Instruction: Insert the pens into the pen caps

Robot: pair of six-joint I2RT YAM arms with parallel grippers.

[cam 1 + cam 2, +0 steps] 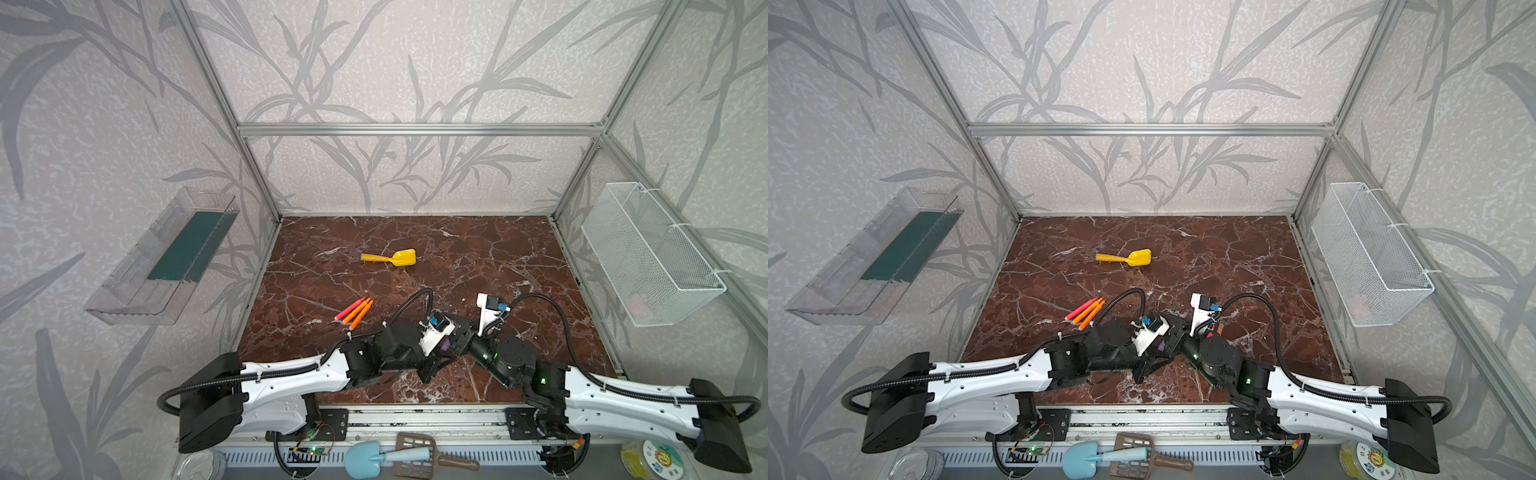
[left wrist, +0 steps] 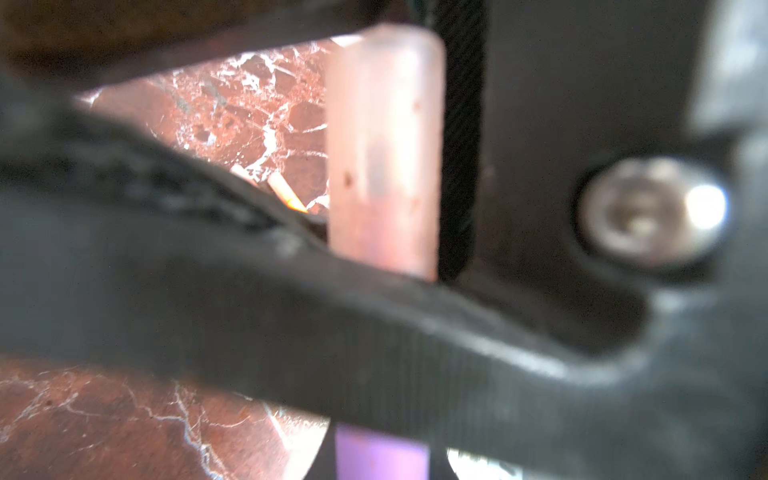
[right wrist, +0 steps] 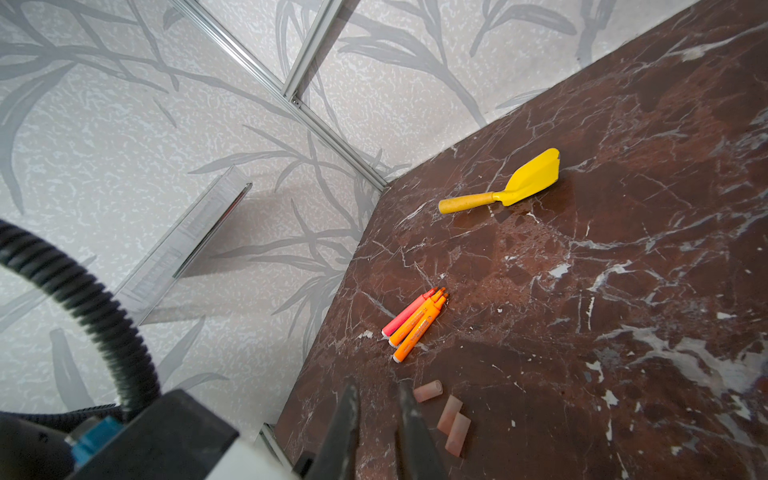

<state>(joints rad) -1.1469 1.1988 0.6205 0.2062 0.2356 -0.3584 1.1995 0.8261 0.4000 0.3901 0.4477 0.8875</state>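
One purple pen (image 2: 380, 457) sits in my left gripper (image 1: 455, 336), whose fingers are pinched shut on its barrel. In both top views a bit of purple shows just under that wrist's white camera mount (image 1: 430, 340).

In the left wrist view a translucent pinkish cap (image 2: 384, 153) stands in line with the pen. A blurred black bar (image 2: 291, 311) crosses where the two meet, so I cannot tell how far the pen is in. The cap lies against a ribbed black pad (image 2: 457, 153).

My right gripper (image 3: 377, 387) meets the left one tip to tip over the near middle of the marble tabletop (image 1: 498, 257). It is closed down, with only a narrow gap between its tips, and I cannot tell what it pinches.

Three loose caps (image 3: 449, 411) lie on the tabletop near those tips. Farther left, three pens (image 3: 415, 324), one pink-red and two orange, lie side by side, touching. Well beyond them, far across the tabletop, lies a yellow toy shovel (image 1: 390, 258).
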